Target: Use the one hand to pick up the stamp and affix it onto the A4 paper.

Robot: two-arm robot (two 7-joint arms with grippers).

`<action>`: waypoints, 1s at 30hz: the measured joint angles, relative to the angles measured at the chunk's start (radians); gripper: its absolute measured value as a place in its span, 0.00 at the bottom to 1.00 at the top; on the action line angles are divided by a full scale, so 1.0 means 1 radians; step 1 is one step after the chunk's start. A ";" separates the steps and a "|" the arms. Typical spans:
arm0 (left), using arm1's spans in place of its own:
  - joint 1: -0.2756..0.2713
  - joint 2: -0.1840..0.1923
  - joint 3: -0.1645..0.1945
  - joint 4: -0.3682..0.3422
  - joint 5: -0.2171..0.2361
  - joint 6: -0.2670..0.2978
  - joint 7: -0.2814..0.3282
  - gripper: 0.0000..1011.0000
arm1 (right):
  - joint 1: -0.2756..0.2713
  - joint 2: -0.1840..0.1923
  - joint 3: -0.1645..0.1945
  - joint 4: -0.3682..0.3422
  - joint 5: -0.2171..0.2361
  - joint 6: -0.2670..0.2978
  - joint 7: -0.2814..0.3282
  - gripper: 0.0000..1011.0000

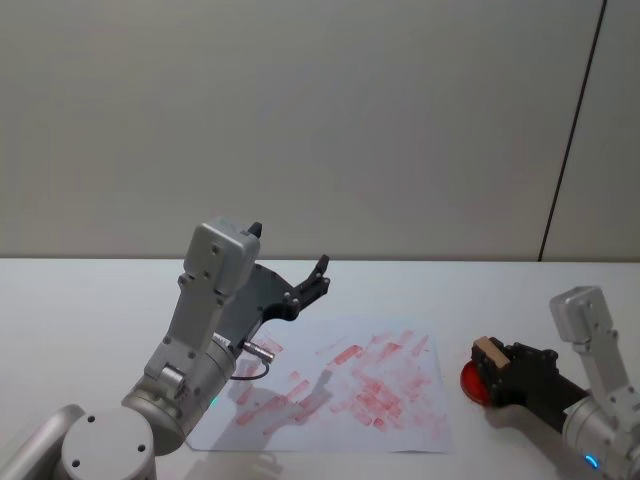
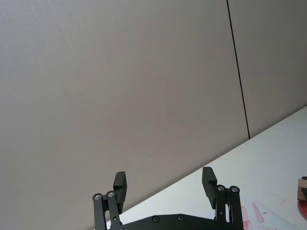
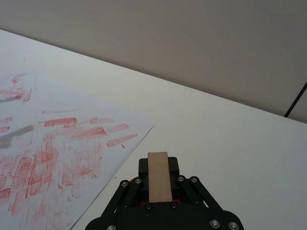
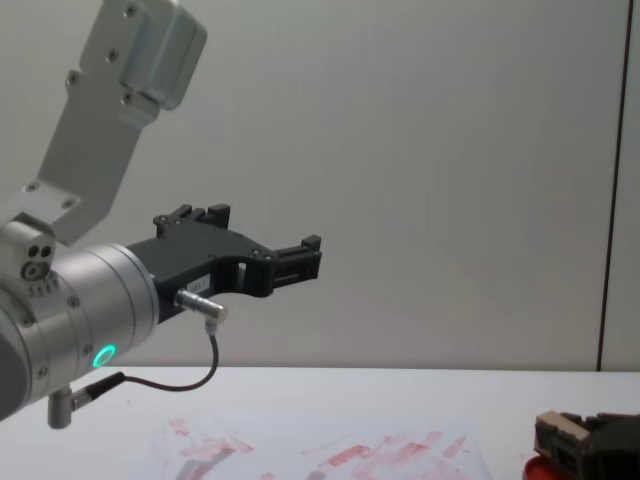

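My right gripper [image 1: 494, 366] is shut on the stamp [image 1: 488, 352], a pale tan wooden block, at the table's right side. It holds the stamp over the round red ink pad [image 1: 469, 385]; whether they touch I cannot tell. In the right wrist view the stamp [image 3: 159, 176] stands between the black fingers [image 3: 142, 167]. The A4 paper [image 1: 340, 385], white with many red marks, lies flat in the middle, left of the pad. My left gripper [image 1: 318, 277] hangs open and empty, raised above the paper's far left part, pointing toward the wall.
The white table [image 1: 90, 300] runs to a plain grey wall behind. The left arm's silver wrist [image 4: 90, 310], with a green ring light and a cable, sits high over the paper's left edge. Bare tabletop lies left of the paper and beyond it.
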 joint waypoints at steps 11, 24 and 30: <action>0.000 0.000 0.000 0.000 0.000 0.000 0.000 0.99 | -0.001 0.000 0.000 -0.054 0.020 -0.027 0.027 0.22; 0.000 0.000 0.000 0.000 0.000 0.000 0.000 0.99 | -0.023 -0.003 -0.023 -0.133 0.029 -0.037 0.084 0.22; 0.000 0.000 0.000 0.000 0.000 0.000 0.000 0.99 | -0.041 -0.002 -0.035 -0.156 0.023 -0.039 0.104 0.22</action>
